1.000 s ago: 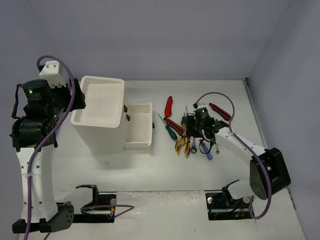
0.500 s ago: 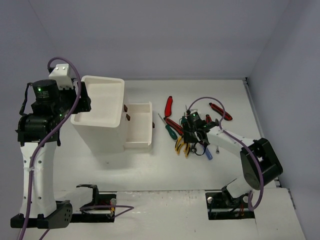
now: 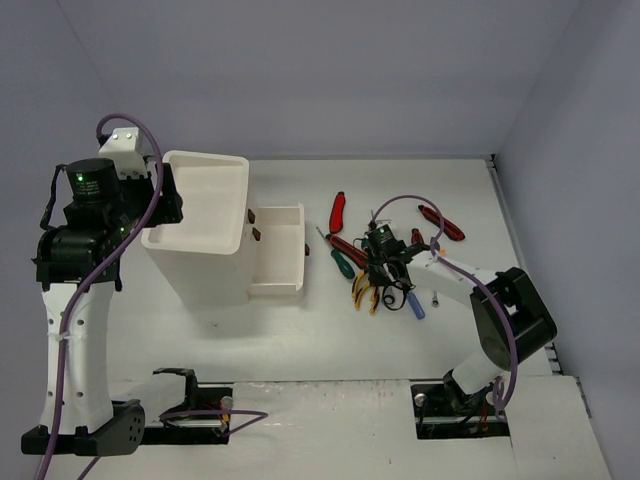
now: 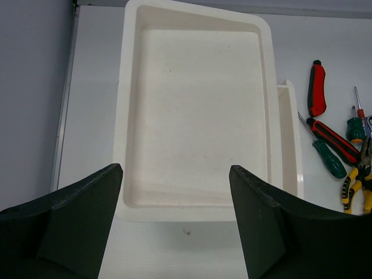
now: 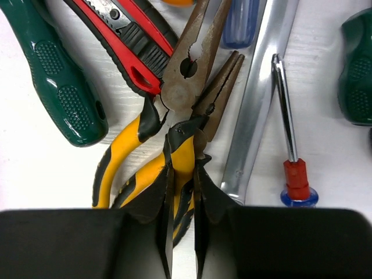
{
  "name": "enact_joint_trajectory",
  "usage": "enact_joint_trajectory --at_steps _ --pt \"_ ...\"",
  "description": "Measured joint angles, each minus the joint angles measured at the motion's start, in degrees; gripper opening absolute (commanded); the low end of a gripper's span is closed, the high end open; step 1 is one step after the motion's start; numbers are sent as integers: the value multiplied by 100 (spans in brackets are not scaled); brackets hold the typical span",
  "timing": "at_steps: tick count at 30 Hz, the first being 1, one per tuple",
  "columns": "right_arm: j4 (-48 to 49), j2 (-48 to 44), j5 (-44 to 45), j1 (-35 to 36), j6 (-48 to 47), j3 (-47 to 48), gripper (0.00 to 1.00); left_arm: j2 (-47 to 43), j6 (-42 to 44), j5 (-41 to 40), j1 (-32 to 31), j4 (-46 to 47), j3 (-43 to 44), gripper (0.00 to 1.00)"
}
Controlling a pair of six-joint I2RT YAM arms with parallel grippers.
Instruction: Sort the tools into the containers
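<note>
Right gripper (image 5: 185, 139), yellow pliers (image 5: 216, 87) handle between fingers (image 5: 154, 197) (pinched)

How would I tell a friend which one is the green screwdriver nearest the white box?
Find the white box with its drawer pulled out; the heap of hand tools lies to its right. The green screwdriver sits at the heap's left edge, nearest the drawer, beside a red-and-black knife. Its long handle sets it apart from the stubby green one deeper in.

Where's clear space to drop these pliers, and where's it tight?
The tray top and the open drawer are bare; so is the table in front of them. Crowded: the tool pile around the right gripper.
</note>
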Motion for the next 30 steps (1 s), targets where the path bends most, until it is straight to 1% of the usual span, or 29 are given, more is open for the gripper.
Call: enact_joint_trajectory --at_steps 4,9,13,17,21,24,30 --pt "-24 -56 62 40 -49 0 0 11 0 0 -28 0 -2 71" --pt "-206 -591 122 200 -207 96 0 38 -1 0 -28 1 -2 71" --pt "-307 -974 127 386 -388 590 0 72 -3 0 -28 2 -2 71" --pt "-334 -900 102 589 -515 1401 0 104 -4 -2 -34 2 -2 71" --pt "-227 -324 65 909 -572 2316 0 106 -4 -11 -41 2 -2 71" --pt "-232 348 49 1181 -606 2925 0 106 -2 -48 -61 2 -4 71" --pt "-252 1712 4 1543 -488 3788 0 96 -4 -110 -67 5 -42 71"
